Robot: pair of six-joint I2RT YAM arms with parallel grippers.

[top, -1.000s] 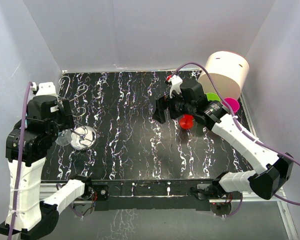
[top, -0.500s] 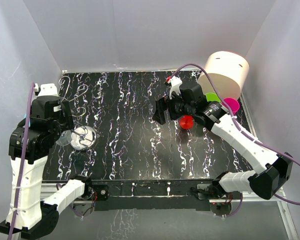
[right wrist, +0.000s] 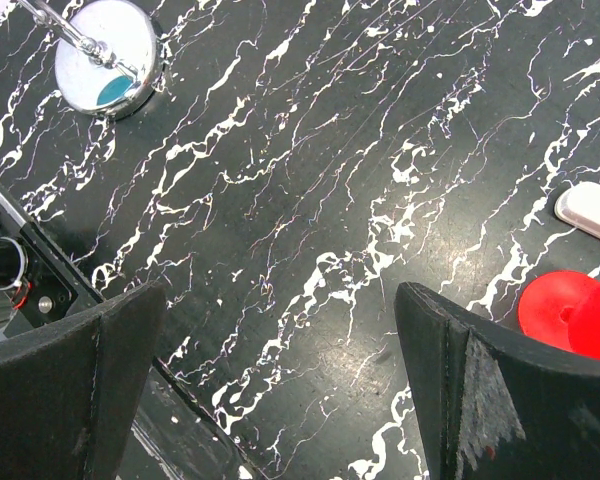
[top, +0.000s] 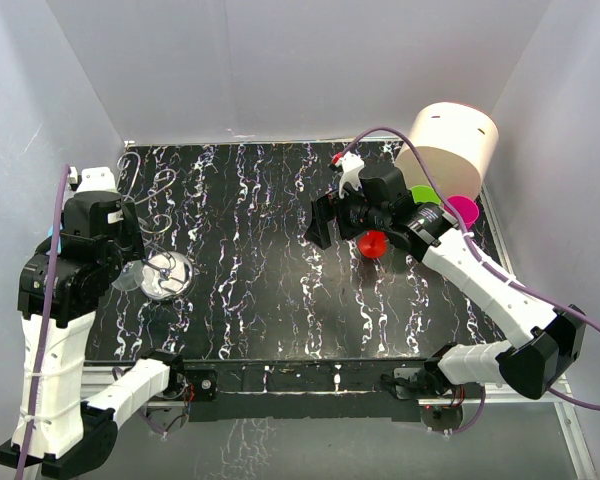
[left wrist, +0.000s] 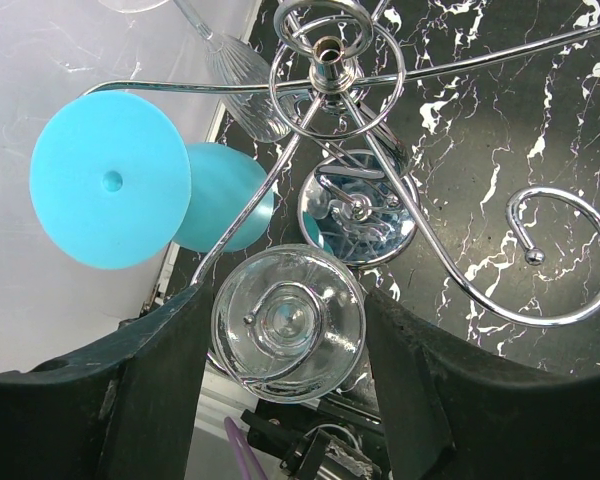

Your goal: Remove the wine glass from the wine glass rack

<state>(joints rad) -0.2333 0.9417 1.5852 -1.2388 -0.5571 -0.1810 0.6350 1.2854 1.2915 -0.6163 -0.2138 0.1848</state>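
Note:
The wine glass rack (left wrist: 328, 45) is a silver wire stand with looping arms and a shiny round base disc (left wrist: 358, 215); it stands at the table's left (top: 166, 274). A clear wine glass (left wrist: 288, 323) hangs from one arm, its round foot facing the left wrist camera with the wire loop across it. My left gripper (left wrist: 283, 305) has a finger on each side of that foot, touching its rim. My right gripper (right wrist: 280, 330) is open and empty above bare table, near the middle (top: 325, 220).
A teal glass (left wrist: 110, 180) and another clear glass (left wrist: 245, 85) also hang on the rack. A red glass (top: 372, 243) lies by the right gripper. A cream cylinder (top: 448, 148) with green (top: 427, 194) and magenta (top: 464, 209) cups stands at the back right.
My left gripper has closed partway at the rack. The right arm has barely moved.

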